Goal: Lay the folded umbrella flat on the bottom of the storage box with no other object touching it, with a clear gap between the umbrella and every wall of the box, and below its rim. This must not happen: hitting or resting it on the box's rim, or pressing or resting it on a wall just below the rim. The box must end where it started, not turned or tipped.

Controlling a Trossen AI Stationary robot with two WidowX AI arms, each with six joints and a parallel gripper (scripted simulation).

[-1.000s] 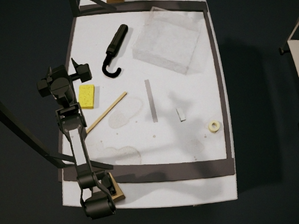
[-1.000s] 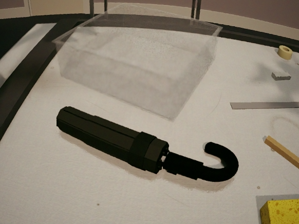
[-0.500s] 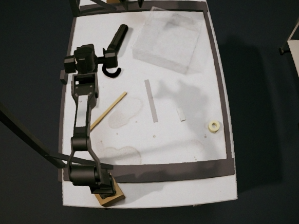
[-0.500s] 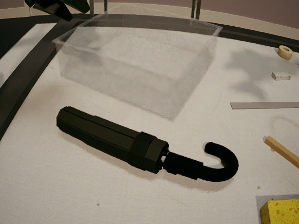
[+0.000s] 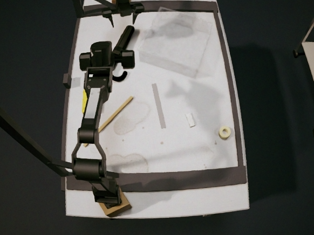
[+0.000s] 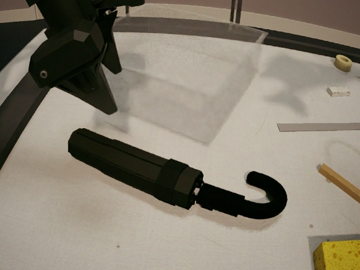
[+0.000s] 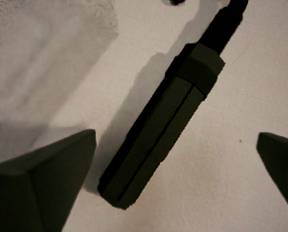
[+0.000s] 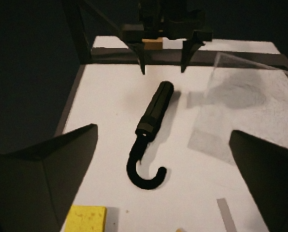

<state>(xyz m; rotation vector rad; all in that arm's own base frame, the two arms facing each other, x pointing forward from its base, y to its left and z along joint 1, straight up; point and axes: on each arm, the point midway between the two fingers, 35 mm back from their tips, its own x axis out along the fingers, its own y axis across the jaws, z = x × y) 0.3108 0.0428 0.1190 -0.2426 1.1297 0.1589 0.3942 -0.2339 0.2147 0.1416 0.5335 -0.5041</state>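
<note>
The black folded umbrella [image 5: 124,41] lies flat on the table, left of the box, and its hooked handle [image 5: 120,77] points to the near side. It also shows in the exterior view [image 6: 154,170], the left wrist view [image 7: 160,130] and the right wrist view [image 8: 152,120]. The clear storage box [image 5: 175,41] [image 6: 185,74] stands empty at the back. My left gripper [image 5: 122,20] [image 6: 108,85] hangs open above the table, just beyond the umbrella's barrel end. My right gripper [image 5: 106,59] is open and empty, raised over the umbrella's handle half.
A yellow sponge [image 5: 84,99] lies partly under my right arm. A wooden stick [image 5: 116,114], a grey strip [image 5: 158,105], a small white block [image 5: 190,119] and a tape ring [image 5: 224,132] lie in the near half of the table.
</note>
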